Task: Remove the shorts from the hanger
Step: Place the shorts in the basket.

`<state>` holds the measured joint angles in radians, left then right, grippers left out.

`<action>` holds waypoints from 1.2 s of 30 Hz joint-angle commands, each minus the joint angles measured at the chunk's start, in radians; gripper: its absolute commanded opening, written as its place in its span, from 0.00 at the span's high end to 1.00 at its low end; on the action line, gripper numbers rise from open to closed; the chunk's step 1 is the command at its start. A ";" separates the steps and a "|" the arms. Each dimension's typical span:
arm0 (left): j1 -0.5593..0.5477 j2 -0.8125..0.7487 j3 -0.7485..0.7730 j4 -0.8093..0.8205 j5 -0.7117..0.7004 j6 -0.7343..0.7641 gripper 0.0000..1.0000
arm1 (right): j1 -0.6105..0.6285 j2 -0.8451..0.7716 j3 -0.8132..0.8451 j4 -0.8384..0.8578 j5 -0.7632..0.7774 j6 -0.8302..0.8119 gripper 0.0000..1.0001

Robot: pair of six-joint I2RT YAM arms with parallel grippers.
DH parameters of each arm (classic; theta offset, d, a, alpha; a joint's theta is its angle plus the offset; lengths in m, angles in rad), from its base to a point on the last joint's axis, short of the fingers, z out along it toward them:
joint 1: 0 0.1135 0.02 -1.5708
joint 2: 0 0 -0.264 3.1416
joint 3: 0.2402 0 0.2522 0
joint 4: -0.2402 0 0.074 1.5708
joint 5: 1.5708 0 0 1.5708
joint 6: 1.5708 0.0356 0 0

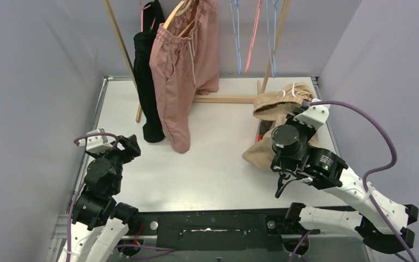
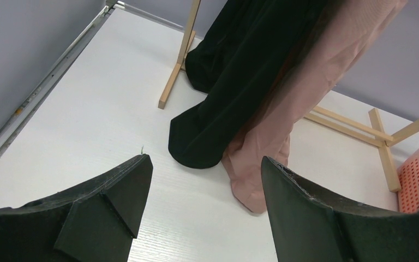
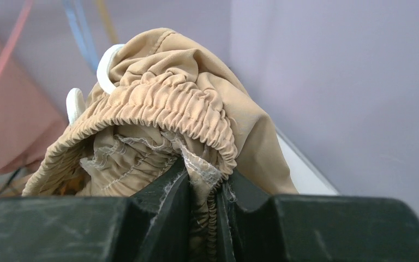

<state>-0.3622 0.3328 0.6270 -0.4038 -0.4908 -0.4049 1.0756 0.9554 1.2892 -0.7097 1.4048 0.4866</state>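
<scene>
Lilac walls are seen around a white tabletop (image 1: pixel 218 158). At its right rear the right tool (image 3: pixel 203 185) is clenched on the beige shorts (image 3: pixel 169 103): the gathered elastic waistband is pinched between the two dark fingers, with frayed pale threads showing at the nip. The fabric is puckered in fine ribs along the band, and a white drawstring (image 3: pixel 106 68) is looped at the far side of the bunch. From above, these shorts are seen crumpled in a heap beside the right post of the wooden rack (image 1: pixel 223 99), with their lower end draped down toward the tabletop.

The left tool (image 2: pixel 206 166) is released, its fingers spread wide over bare tabletop at the near left, with nothing between them. Beyond it the pink shorts (image 1: pixel 177 71) are hung from a wooden hanger (image 1: pixel 174 13) on the rack, the drawstring waist at the top and one leg reaching down to the tabletop. Just left of them, and touching them, the dark shorts (image 1: pixel 147 82) are hung, near black in colour, with a leg end also resting on the tabletop. Thin blue and pink wire hangers (image 1: pixel 237 33) are hung bare further right. Part of an orange basket (image 2: pixel 417 183) is seen at the rack's right foot.
</scene>
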 commanded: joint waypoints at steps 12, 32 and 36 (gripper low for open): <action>0.008 0.006 -0.006 0.071 0.029 0.025 0.27 | -0.775 0.076 -0.026 0.223 -0.697 -0.178 1.00; 0.008 0.008 -0.009 0.077 0.031 0.028 0.27 | -0.992 0.150 -0.244 0.258 -1.119 -0.017 1.00; 0.007 0.000 -0.010 0.075 0.032 0.030 0.27 | -0.993 0.135 -0.356 0.320 -1.259 0.036 0.99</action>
<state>-0.3595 0.3408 0.6170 -0.3920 -0.4812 -0.3950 0.0872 1.1427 0.9840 -0.5026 0.3199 0.4374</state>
